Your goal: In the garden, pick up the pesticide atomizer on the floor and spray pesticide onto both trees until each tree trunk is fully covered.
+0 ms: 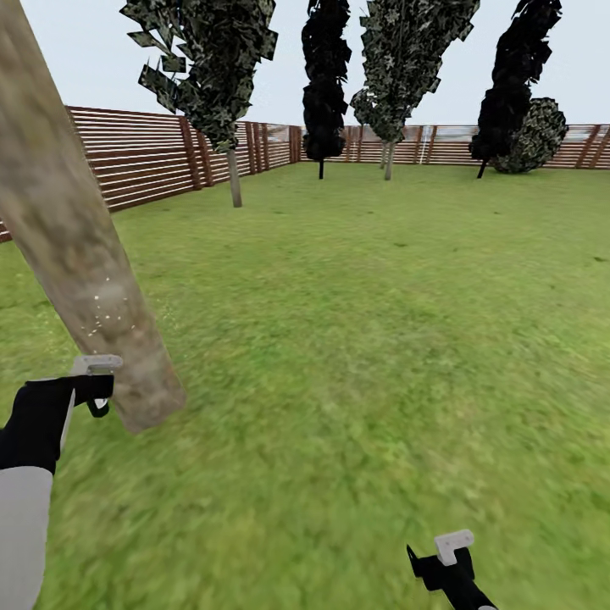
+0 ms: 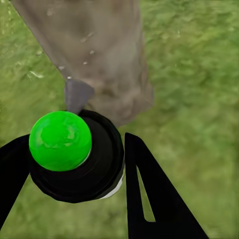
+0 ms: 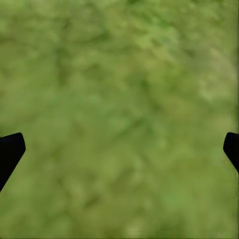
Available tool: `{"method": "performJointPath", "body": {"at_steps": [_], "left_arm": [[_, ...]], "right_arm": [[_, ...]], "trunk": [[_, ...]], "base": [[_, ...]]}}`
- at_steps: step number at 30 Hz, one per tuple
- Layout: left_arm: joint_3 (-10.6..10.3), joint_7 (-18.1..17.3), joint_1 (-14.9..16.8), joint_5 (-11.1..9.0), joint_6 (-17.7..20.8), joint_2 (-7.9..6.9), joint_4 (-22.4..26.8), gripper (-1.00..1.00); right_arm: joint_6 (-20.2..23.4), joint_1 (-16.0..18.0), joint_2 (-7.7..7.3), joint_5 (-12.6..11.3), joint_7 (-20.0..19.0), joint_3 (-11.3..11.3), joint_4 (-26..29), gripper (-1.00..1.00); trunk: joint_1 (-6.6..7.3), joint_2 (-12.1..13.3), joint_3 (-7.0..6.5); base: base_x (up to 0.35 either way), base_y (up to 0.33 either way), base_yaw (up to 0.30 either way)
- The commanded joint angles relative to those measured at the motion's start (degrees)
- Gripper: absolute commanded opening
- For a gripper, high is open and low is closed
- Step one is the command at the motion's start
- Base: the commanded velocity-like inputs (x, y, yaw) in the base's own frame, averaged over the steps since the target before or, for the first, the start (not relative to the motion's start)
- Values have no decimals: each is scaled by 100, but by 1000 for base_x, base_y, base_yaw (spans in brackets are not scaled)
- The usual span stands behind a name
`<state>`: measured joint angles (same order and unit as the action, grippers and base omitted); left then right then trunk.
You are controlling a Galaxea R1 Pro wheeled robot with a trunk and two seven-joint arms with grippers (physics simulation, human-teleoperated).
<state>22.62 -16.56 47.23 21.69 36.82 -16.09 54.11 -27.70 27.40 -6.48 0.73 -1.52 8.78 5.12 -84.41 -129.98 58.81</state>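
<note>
The atomizer (image 2: 74,157) sits clamped in the left hand (image 2: 74,169), seen end-on, so its length is hidden; its nozzle points at the trunk (image 2: 99,55) just ahead of the hand. The trunk's top is cut off. White pesticide (image 1: 106,309) specks, too fine to count, dot the bark above the hand. The right hand (image 3: 119,149) hangs over grass (image 3: 119,99), its two fingers wide apart. Five trees stand far off by the fence (image 1: 144,157).
</note>
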Motion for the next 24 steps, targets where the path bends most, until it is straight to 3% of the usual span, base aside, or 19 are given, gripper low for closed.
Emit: {"method": "performJointPath", "body": {"at_steps": [1, 5, 8, 13, 18, 24], "left_arm": [[13, -47, 5, 63, 12, 7, 8, -100], [55, 30, -13, 63, 9, 0, 3, -100], [59, 351, -30, 61, 1, -2, -133, -100], [70, 388, -30, 66, 0, -8, -137, -100], [508, 687, -390, 72, -52, -103, -133, -100], [559, 755, -512, 37, -88, -54, -347, -100]], "right_arm": [[-16, 2, -2, 6, -15, 1, -3, 100], [-16, 2, -2, 6, -15, 1, -3, 100], [-16, 2, -2, 6, -8, -7, -3, 100], [-17, 2, -10, 5, -7, -8, -3, 100], [-18, 2, -3, -3, -7, -8, -3, 100], [-16, 2, -2, -3, -14, -8, -3, 100]], "trunk": [[-2, -2, 5], [-2, -2, 5], [-2, -2, 5], [-2, -2, 5], [-2, -2, 5], [-2, -2, 5]], "base": [[265, -170, 198], [266, -169, 235], [256, -170, 44], [220, -194, 0], [180, -224, 7], [200, -214, 229]]}}
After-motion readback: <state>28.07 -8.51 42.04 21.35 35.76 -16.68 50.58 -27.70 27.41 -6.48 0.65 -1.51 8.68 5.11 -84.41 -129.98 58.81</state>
